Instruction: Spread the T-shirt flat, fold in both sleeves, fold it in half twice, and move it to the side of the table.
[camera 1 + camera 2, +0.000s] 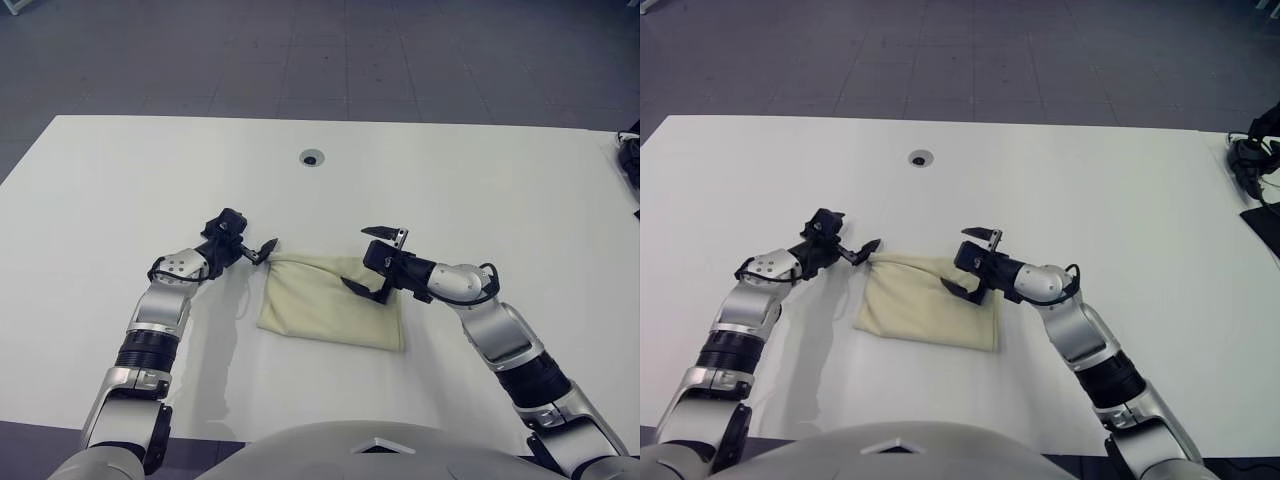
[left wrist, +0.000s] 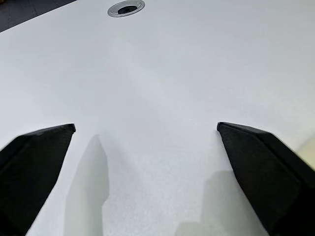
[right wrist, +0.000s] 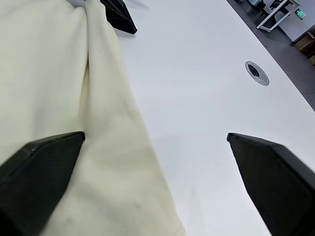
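Cream T-shirt (image 1: 330,305) lay folded into a compact, roughly rectangular pad on the white worktop (image 1: 480,180), near the front edge at about centre, betw. the two arms. Its far edge looked bunched and rounded; the near edge lay flat.

L gripper (image 1: 262,251) sat at the shirt's far-left corner, fingers spread wide apart and holding nothing. In the left wrist view, bare worktop showed betw. its fingers (image 2: 37,162), w/ a sliver of cream cloth just beside one of them. L arm came up from the near-left, elbow bent, forearm angled inward, wrist pointing right toward the shirt.

R gripper (image 1: 358,258) was over the shirt's far-right part, also spread wide and gripping nothing. One finger was low at the cloth, the other raised above the worktop. Whether the low finger touched the cloth, couldn't tell. R arm came from the near-right, elbow bent, forearm aimed left.

A round cable hole (image 1: 312,157) sat in the worktop farther back, well apart from the shirt. Grey tiled floor (image 1: 300,50) lay beyond.
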Available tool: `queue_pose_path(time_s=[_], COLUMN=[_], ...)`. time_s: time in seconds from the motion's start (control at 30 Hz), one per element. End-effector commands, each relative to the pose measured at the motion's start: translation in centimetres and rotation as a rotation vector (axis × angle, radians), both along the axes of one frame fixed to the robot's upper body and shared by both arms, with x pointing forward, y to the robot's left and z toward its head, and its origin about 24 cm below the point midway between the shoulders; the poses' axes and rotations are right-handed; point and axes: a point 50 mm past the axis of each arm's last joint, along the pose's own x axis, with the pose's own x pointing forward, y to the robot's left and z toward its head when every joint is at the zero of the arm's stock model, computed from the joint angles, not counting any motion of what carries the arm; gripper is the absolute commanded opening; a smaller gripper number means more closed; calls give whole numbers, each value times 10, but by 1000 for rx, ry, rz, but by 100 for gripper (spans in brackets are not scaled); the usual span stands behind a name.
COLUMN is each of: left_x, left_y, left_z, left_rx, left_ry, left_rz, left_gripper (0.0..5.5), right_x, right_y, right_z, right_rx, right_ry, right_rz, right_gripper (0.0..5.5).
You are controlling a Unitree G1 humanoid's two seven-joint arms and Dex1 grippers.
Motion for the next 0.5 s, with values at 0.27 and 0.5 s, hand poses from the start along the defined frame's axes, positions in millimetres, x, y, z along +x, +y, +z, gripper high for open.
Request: queue_pose_path(time_s=[0.27, 0.5], left_x=[27, 8], left_y=[18, 21], left_z=[41, 89], left_rx=[-44, -55], left_ry=[-300, -416], left_rz=[150, 36], left_gripper=[537, 537], right_x=[0, 15], right_y=[-1, 13], right_z=[15, 43], right_rx=[105, 221], right_ry=[-14, -37], right_rz=[-69, -49], right_gripper=[540, 540])
